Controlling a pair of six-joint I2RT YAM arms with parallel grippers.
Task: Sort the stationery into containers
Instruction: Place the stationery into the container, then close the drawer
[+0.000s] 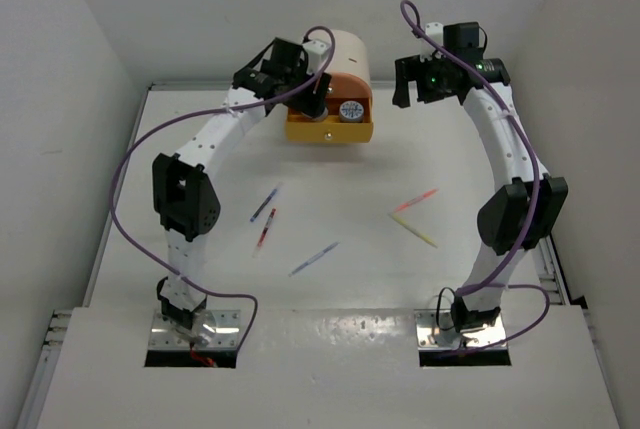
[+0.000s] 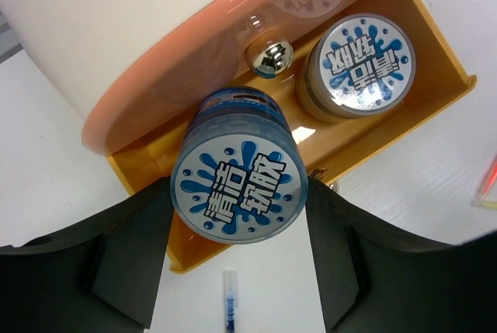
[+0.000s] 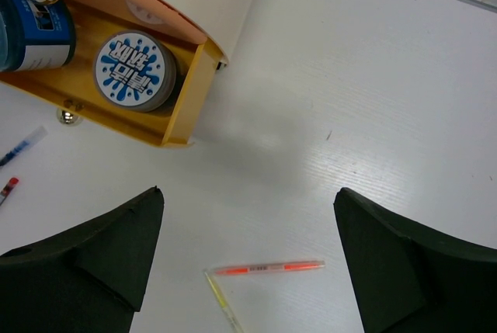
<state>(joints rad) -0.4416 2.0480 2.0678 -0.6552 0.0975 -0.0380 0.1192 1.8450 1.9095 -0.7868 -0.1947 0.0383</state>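
Since the left gripper (image 2: 237, 216) is clamped on a round blue-white tub (image 2: 239, 187) over the free end of the open yellow drawer (image 2: 435, 53), just beside the second tub (image 2: 359, 65), release looks like straight down. The right gripper (image 3: 248, 191) hangs spread and empty, wrist pitched down. The orange-red pen (image 3: 268, 268) lies below it, along its closing line.

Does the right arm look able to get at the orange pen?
Probably yes: the right gripper is open and empty, the orange pen lies on bare table, with only a yellow stick near one end.
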